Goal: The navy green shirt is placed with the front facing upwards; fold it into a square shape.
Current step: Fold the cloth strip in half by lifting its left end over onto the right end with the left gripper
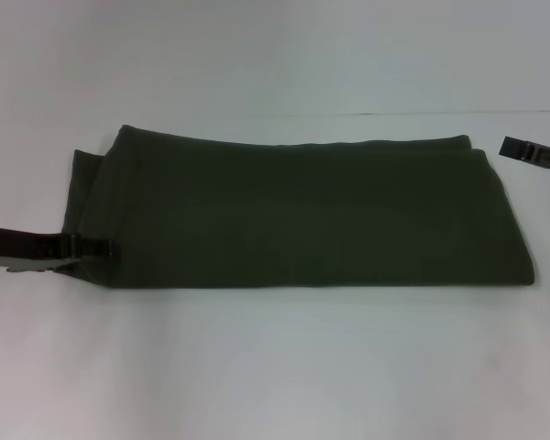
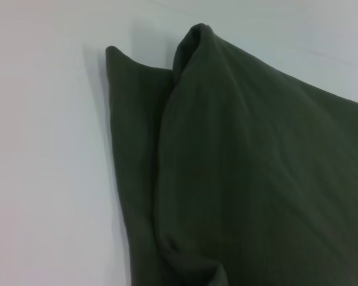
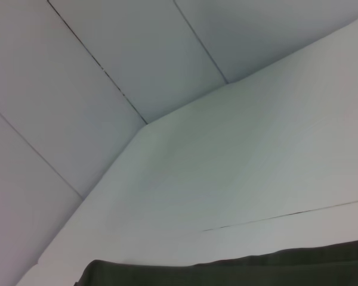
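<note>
Folded navy green shirt (image 1: pixel 302 215) lies on white table (image 1: pixel 275 367), panelled wall (image 3: pixel 107 53) behind.

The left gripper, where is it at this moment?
In the head view, the left gripper is low on the robot's left side, at the near left corner of the folded navy green shirt, which lies on the white table.

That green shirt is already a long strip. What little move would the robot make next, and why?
Probably the left gripper should pinch the shirt at its left end and carry that end toward the right. The shirt lies as a wide band, plain side up, much longer than deep, so it is not yet square. The left gripper sits right at that edge; the right gripper waits off the far right corner.
</note>
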